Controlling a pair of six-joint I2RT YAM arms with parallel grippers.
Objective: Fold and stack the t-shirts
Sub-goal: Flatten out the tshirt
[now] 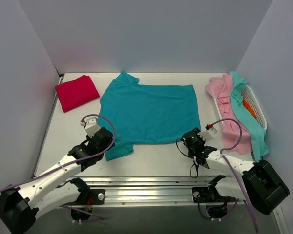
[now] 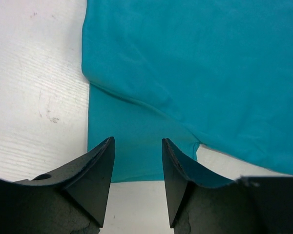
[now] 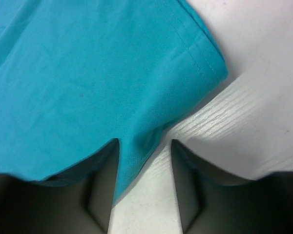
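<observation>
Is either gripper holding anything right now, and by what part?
Nothing looks held. The left gripper stands open over the near sleeve of the teal shirt; the right gripper stands open around its near hem corner.

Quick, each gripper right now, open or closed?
Left gripper: open, at the sleeve of the teal shirt.
Right gripper: open, at a corner of the teal shirt.

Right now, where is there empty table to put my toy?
Bare table between the red shirt, the teal shirt and the left gripper; also the near strip from there to the right gripper. Crowded at right: basket heaped with shirts.
</observation>
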